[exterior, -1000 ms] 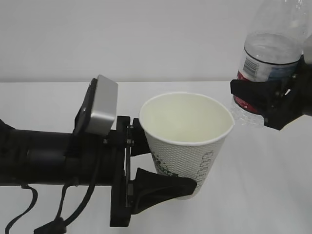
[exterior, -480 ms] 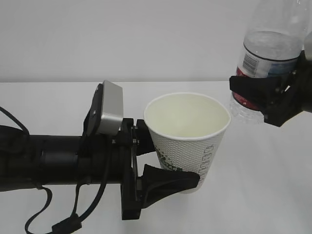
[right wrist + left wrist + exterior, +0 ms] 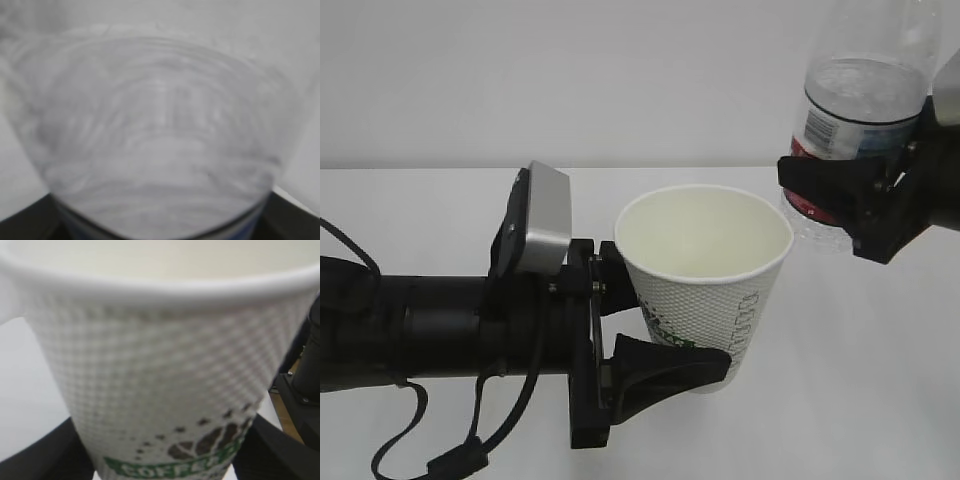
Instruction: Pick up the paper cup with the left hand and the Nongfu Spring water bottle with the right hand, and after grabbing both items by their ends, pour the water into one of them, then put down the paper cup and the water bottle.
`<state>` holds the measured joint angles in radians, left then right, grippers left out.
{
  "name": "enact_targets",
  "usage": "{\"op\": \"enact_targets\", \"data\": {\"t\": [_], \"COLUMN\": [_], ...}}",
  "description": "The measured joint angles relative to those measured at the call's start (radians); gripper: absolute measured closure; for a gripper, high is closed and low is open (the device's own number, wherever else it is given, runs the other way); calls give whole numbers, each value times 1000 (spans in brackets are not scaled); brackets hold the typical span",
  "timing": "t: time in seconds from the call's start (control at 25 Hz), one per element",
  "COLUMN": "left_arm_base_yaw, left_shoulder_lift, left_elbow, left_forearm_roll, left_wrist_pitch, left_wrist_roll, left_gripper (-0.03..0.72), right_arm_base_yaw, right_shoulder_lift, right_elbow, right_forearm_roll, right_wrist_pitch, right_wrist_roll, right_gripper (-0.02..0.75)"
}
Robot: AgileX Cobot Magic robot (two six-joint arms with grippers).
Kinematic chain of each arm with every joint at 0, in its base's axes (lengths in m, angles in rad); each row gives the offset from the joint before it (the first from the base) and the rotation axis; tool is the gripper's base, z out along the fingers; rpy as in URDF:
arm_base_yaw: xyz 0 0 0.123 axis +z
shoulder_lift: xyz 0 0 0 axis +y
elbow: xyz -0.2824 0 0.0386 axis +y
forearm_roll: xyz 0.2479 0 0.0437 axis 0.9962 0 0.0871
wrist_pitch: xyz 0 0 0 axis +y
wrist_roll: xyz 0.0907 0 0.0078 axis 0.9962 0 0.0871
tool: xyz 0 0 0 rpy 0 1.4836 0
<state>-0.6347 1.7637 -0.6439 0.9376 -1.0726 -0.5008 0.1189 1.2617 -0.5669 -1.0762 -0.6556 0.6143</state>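
Note:
The white paper cup with dotted print and a green logo is held upright above the table, my left gripper shut on its lower part. Its inside looks dry. In the left wrist view the cup fills the frame between black fingers. To its upper right the Nongfu Spring water bottle stands almost upright, its top out of frame. My right gripper is shut round its red-and-white label. Water fills its lower part. In the blurred right wrist view the bottle covers nearly everything.
The white table runs under both arms, with a plain pale wall behind it. A black cable hangs from the left arm at the bottom left. The bottle's base sits just right of the cup's rim.
My left arm has kept the cup nearly in place. The right gripper has brought the bottle slightly left and up, closer to the cup's rim.

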Motion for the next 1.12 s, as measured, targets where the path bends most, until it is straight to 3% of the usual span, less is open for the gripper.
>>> {"op": "enact_targets", "data": {"t": [0.2,1.12], "left_arm_base_yaw": [0,0], "left_shoulder_lift": [0,0], "left_elbow": [0,0], "left_forearm_roll": [37,66], "left_wrist_pitch": [-2,-46], "left_wrist_roll": [1,42], "left_gripper": [151,154], "right_arm_base_yaw": [51,52], "right_shoulder_lift": [0,0], "right_elbow": [-30,-37], "right_forearm_roll": [-9,-16], "right_wrist_pitch": [52,93], "right_wrist_roll": [-25,-316], "right_gripper": [253,253]}}
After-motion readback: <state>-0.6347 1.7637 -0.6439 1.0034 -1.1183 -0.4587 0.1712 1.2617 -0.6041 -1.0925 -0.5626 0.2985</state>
